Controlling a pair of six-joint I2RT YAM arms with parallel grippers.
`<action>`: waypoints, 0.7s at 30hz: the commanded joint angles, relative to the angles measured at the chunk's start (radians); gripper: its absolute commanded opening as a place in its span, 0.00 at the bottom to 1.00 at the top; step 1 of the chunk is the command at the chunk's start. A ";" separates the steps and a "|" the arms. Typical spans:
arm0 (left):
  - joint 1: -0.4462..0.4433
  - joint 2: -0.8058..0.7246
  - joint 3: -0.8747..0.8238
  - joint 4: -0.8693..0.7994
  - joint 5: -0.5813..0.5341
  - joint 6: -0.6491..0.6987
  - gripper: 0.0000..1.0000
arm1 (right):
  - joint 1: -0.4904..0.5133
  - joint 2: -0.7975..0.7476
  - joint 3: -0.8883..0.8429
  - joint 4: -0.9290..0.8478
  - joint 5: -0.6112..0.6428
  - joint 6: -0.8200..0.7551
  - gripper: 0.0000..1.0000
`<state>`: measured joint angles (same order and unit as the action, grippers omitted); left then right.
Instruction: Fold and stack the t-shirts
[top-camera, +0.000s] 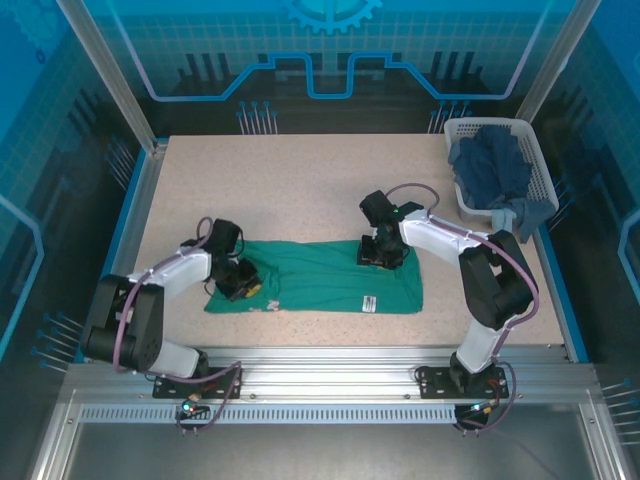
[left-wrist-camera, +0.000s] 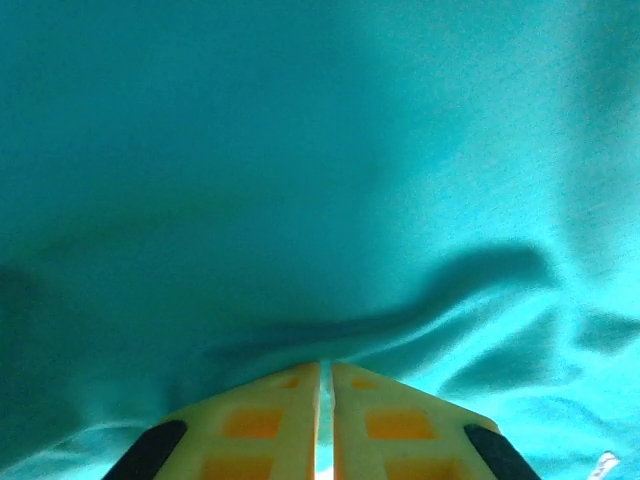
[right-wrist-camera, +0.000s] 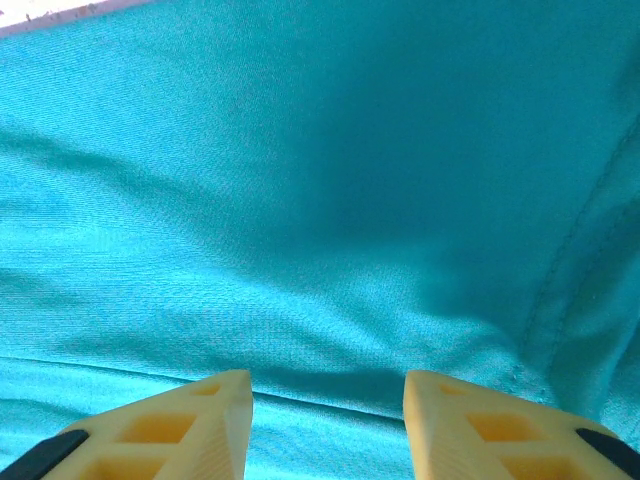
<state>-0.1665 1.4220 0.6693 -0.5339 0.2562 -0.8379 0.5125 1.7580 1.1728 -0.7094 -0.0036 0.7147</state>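
Left wrist cam: left gripper (left-wrist-camera: 325, 366) has its fingers nearly together, bases cut off by the bottom edge. I can't tell if any teal t-shirt (left-wrist-camera: 300, 150) is pinched in that sliver. Top cam: its tips show beside its own wrist, which covers the shirt's left end. Label (top-camera: 368, 299) too small to read. Navy t-shirts (top-camera: 495, 165) are heaped in the basket (top-camera: 485, 122), count unclear.

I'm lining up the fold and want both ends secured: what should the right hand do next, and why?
Probably close the right hand on the teal t-shirt: its fingers stand open just over the cloth, while the left hand is nearly shut over the other end.
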 joint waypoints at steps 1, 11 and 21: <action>-0.003 -0.058 -0.072 0.001 0.021 -0.013 0.13 | 0.013 0.017 0.012 -0.016 0.007 0.012 0.44; -0.002 -0.178 0.080 -0.105 -0.074 -0.087 0.26 | 0.010 -0.006 0.006 -0.024 0.043 0.010 0.44; 0.125 0.096 0.271 -0.007 -0.084 -0.112 0.17 | -0.076 0.005 -0.027 -0.005 -0.002 -0.003 0.44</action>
<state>-0.0757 1.4143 0.8963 -0.5602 0.1860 -0.9470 0.4618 1.7607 1.1564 -0.7021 0.0147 0.7170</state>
